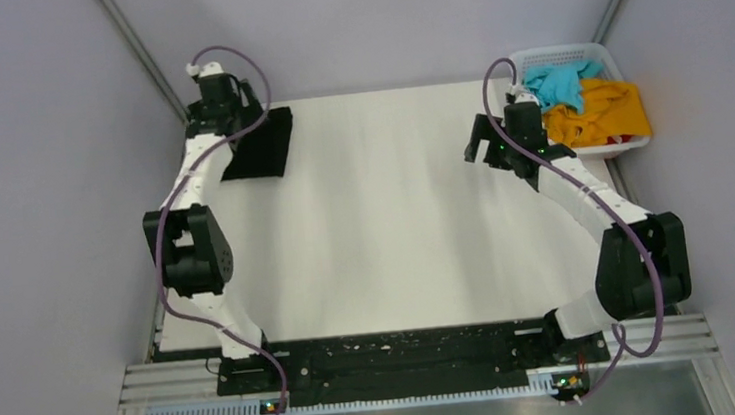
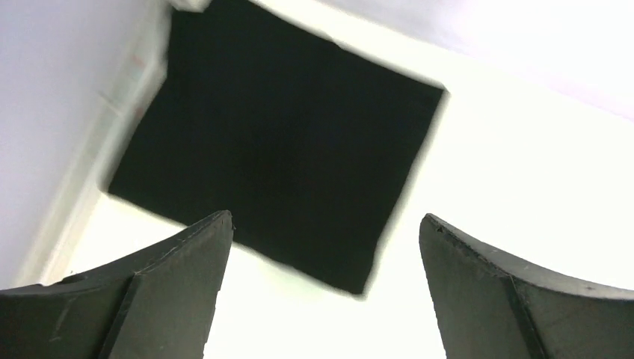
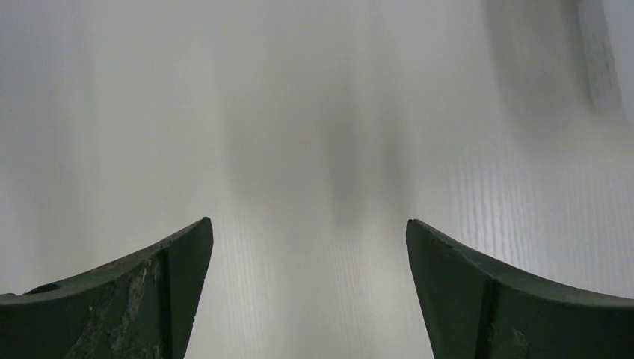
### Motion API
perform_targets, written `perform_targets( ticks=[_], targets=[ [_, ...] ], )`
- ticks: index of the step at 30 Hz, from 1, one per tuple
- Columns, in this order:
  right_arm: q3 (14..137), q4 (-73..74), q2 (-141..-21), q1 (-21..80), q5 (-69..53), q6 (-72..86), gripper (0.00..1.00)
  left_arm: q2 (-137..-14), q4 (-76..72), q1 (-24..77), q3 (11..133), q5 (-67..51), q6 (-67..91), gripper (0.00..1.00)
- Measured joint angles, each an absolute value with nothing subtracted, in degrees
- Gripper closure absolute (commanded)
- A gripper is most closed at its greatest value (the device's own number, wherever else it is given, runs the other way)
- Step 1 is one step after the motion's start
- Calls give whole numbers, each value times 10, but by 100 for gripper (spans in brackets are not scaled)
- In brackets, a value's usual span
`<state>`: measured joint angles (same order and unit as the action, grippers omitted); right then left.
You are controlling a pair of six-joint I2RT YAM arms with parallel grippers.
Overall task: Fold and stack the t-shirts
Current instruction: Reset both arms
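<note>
The black t-shirt (image 1: 263, 144) lies folded into a flat rectangle at the far left of the white table. It fills the upper middle of the left wrist view (image 2: 277, 149). My left gripper (image 1: 231, 117) hovers over its near edge, open and empty (image 2: 325, 217). The turquoise-blue t-shirt (image 1: 558, 82) and the orange-yellow t-shirt (image 1: 601, 115) lie crumpled in the white basket (image 1: 571, 51) at the far right. My right gripper (image 1: 487, 147) is open and empty, just left of the basket, over bare table (image 3: 308, 221).
The white table surface (image 1: 384, 216) spreads between the two arms. Grey walls with metal corner posts close in the back and sides. A black strip and metal rails (image 1: 407, 355) run along the near edge by the arm bases.
</note>
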<state>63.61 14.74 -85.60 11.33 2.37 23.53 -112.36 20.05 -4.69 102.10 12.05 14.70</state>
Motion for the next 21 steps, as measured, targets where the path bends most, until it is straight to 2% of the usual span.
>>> perform_targets(
  ticks=[6, 11, 15, 21],
  targets=[
    [512, 141, -779, 113, 67, 236, 1, -954, 168, 95, 758, 89, 226, 1],
    [425, 120, -713, 113, 73, 236, 1, -849, 178, 112, 592, 70, 291, 1],
    [368, 88, -670, 113, 63, 236, 1, -772, 181, 117, 504, 69, 331, 1],
    [340, 65, -659, 113, 42, 240, 2, -721, 174, 126, 468, 69, 371, 1]
  ],
)
